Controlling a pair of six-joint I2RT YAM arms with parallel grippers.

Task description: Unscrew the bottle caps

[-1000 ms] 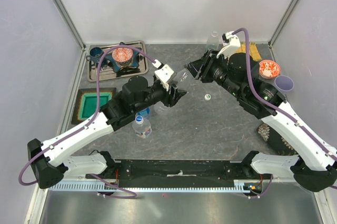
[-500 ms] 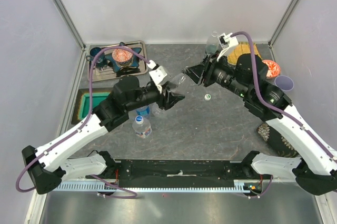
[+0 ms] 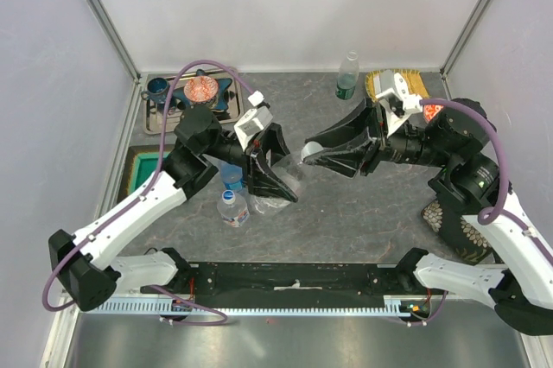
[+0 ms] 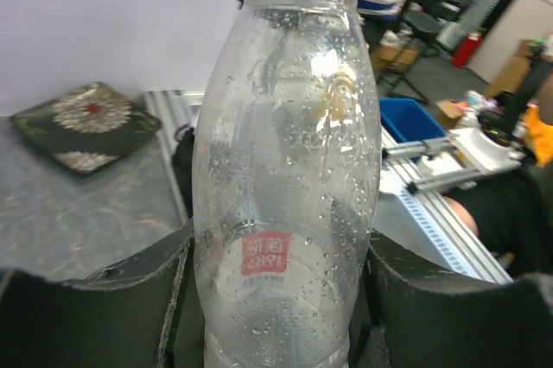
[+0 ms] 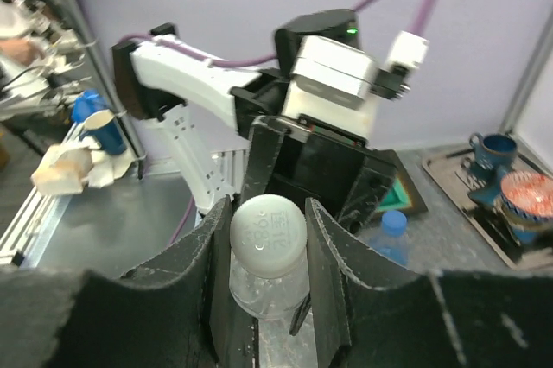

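My left gripper (image 3: 275, 171) is shut on the plain clear bottle (image 3: 289, 165) and holds it above the table, tilted with its neck toward the right. In the left wrist view the wet bottle (image 4: 285, 126) fills the space between my fingers (image 4: 112, 299). My right gripper (image 3: 313, 156) meets it from the right. In the right wrist view its jaws sit tight on both sides of the white cap (image 5: 268, 236). The blue-tinted bottle (image 3: 232, 176) and the labelled clear bottle (image 3: 232, 206) stand just under my left arm. The greenish bottle (image 3: 347, 74) stands at the back.
A metal tray (image 3: 160, 122) with a blue cup and a red-patterned bowl (image 3: 200, 89) is at the back left. A green square dish (image 3: 149, 171) lies at the left. A yellow mat (image 3: 380, 83) is at the back right, a patterned pad (image 3: 445, 221) at the right.
My left arm has swung the clear bottle up and round toward the right. My right gripper has come up and toward the front and closed round its cap. The loose cap on the table is now hidden.
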